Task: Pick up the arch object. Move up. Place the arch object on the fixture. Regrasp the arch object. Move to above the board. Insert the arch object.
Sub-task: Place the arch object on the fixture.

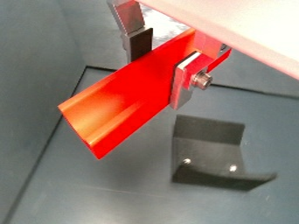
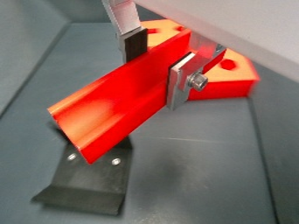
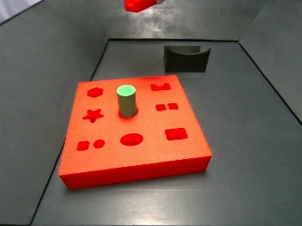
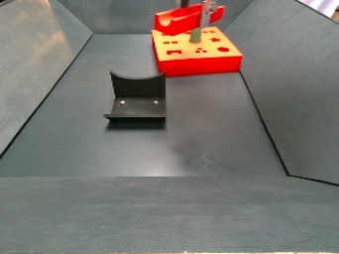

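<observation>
One thing matters for the next move: how the arch object (image 1: 122,105) lies relative to the fixture (image 1: 216,156). Going left to right in a wrist view, the free end of the red bar sticks out on the left, the gripper (image 1: 163,57) has it pinched near its middle, and the dark fixture sits on the floor further right, below the bar and not touching it. The silver fingers (image 1: 187,77) are clamped on both flat sides of the bar, so it's a firm hold on the arch object, nothing loose that I can see.

Bar's long axis runs roughly level, sideways out of the jaws.

In a side view the arch object (image 4: 179,20) hangs high up, over by the board (image 4: 199,55), with the fixture (image 4: 135,99) nearer the camera and well apart from it. My guess is we're in the move-up step, so the arm needs to carry the bar across and down to the U notch.
</observation>
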Controlling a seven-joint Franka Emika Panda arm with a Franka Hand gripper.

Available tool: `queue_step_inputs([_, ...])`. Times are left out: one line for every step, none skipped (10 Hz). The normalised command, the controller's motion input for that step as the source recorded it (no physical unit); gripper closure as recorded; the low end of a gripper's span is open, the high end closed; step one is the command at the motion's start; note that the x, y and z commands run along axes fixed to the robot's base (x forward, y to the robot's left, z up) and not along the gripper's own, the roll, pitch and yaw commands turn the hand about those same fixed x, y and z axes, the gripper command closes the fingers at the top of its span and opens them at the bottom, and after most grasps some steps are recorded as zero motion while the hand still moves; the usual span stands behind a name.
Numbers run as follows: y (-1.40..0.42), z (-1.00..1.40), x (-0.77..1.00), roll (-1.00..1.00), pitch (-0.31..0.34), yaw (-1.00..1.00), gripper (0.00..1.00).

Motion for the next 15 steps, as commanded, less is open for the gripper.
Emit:
queue_step_inputs([0.09,0.0,1.0,-0.05,-0.093,1.0,1.0])
queue_step_inputs([0.07,-0.01,1.0,-0.06,-0.094,1.0,1.0])
queue_step_inputs([0.07,-0.02,1.0,-0.07,-0.094,1.0,1.0])
queue_step_inputs([0.05,-0.03,1.0,-0.08,-0.096,1.0,1.0])
queue_step_inputs([0.04,-0.03,0.96,-0.1,-0.098,1.0,1.0])
queue_step_inputs([0.02,-0.04,0.83,-0.12,-0.099,1.0,1.0])
queue_step_inputs([0.02,-0.03,0.76,-0.12,-0.086,0.88,1.0])
queue_step_inputs([0.01,-0.03,0.6,-0.12,-0.046,0.54,1.0])
queue_step_inputs([-0.01,-0.14,0.62,-1.0,0.167,0.12,1.0])
queue_step_inputs([0.0,-0.13,0.47,-1.0,0.178,0.05,1.0])
queue_step_inputs([0.03,-0.09,0.41,-1.0,0.185,0.03,1.0])
queue_step_inputs([0.04,-0.01,0.26,-1.0,0.208,0.01,1.0])
queue_step_inputs([0.04,-0.01,0.2,-1.0,0.214,0.0,1.0])
queue_step_inputs([0.04,-0.01,0.09,-1.0,0.217,-0.03,1.0])
queue_step_inputs([0.04,0.0,0.05,-1.0,0.209,-0.05,1.0])
